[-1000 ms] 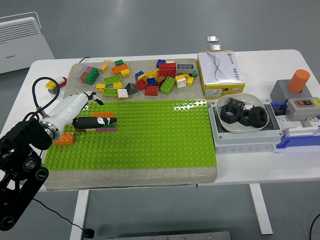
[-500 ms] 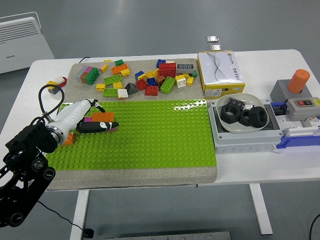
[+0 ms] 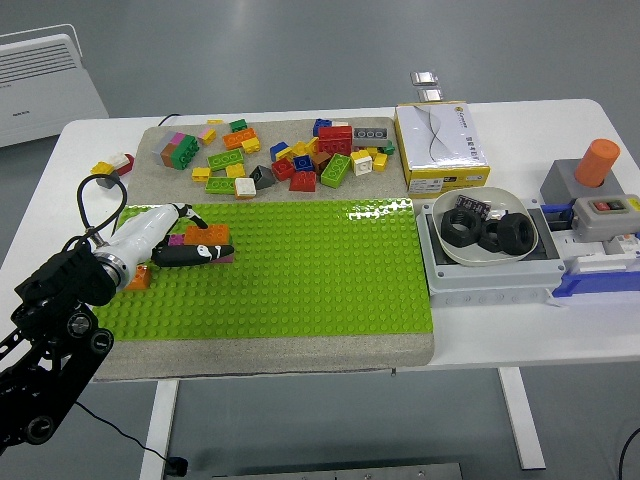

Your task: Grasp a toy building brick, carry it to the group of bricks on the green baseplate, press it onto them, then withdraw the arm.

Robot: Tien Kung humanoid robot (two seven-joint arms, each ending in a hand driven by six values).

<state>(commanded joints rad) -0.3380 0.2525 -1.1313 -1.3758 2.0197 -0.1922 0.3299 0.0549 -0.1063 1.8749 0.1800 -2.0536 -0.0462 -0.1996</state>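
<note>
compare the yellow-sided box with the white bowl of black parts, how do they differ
The box is rectangular with a white top and yellow sides; the bowl is round and all white. The box is closed, so its contents are hidden; the bowl is open and shows large black nuts. The box stands directly on the table; the bowl sits in a grey tray. Both are right of the green baseplate.

The green baseplate (image 3: pixel 300 270) is seen as glossy studded plastic, laid on a matt, rough-looking grey mat (image 3: pixel 260 352). The loose bricks (image 3: pixel 300 160) appear as smooth, shiny plastic. The counter (image 3: pixel 560 340) is shown smooth and white. The left hand (image 3: pixel 150 232) is cased in smooth white shell, with glossy black fingers (image 3: pixel 195 255).
</note>
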